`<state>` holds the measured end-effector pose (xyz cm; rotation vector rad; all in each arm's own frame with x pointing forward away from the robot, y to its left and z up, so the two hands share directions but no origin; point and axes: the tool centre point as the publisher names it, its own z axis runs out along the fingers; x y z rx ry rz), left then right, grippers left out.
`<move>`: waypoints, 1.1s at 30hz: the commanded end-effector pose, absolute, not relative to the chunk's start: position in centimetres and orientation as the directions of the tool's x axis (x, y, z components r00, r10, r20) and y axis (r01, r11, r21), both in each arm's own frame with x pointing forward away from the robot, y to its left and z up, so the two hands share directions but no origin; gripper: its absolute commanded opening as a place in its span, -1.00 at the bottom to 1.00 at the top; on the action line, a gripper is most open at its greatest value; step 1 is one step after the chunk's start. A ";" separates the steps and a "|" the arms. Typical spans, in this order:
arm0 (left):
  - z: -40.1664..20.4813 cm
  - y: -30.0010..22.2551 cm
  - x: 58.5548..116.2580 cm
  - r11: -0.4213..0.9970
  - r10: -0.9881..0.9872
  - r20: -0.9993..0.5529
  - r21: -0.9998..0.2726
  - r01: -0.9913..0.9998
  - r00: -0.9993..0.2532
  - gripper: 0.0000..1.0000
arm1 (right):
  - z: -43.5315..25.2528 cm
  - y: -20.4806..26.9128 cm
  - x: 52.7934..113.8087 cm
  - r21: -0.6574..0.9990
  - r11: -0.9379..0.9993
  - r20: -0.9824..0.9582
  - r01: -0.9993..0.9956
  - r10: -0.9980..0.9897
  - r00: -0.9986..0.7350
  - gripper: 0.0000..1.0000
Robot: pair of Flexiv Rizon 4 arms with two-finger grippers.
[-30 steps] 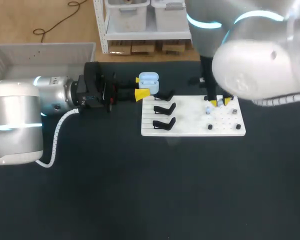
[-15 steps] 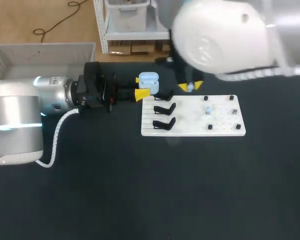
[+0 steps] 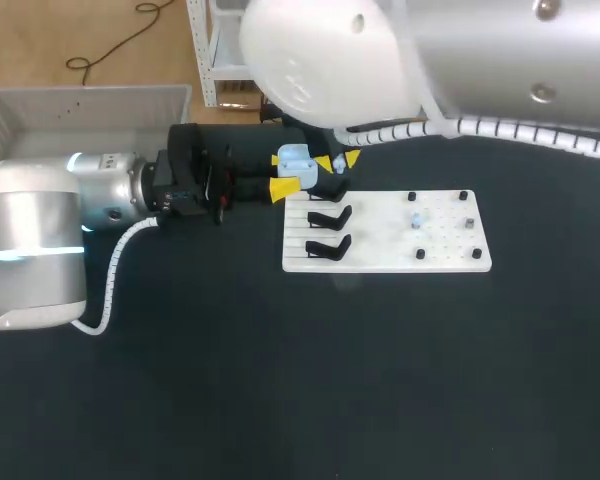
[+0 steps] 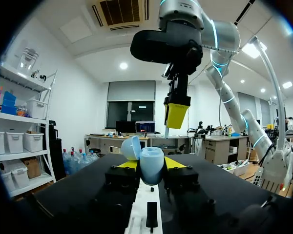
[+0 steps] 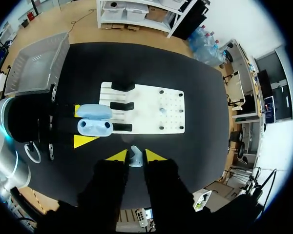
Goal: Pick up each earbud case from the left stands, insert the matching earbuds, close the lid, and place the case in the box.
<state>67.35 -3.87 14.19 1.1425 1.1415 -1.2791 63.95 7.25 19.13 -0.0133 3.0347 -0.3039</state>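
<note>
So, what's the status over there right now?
Left gripper shut on the blue case, lid open. Right gripper shut on an earbud, above the case. Nothing between earbud and case.

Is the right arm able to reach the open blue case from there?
Probably yes: the right gripper, shut on an earbud, hangs close above the case, the lid is open, and nothing sits between them.

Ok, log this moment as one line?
left tool: shut on open earbud case | right tool: shut on earbud, above case | second earbud: on white board
</note>
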 end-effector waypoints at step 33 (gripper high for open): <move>13.7 -4.5 66.3 -0.043 -0.137 -0.989 0.068 0.997 0.062 -1.00 | 19.7 9.9 64.8 -0.177 0.919 -0.091 0.352 0.340 -0.936 -1.00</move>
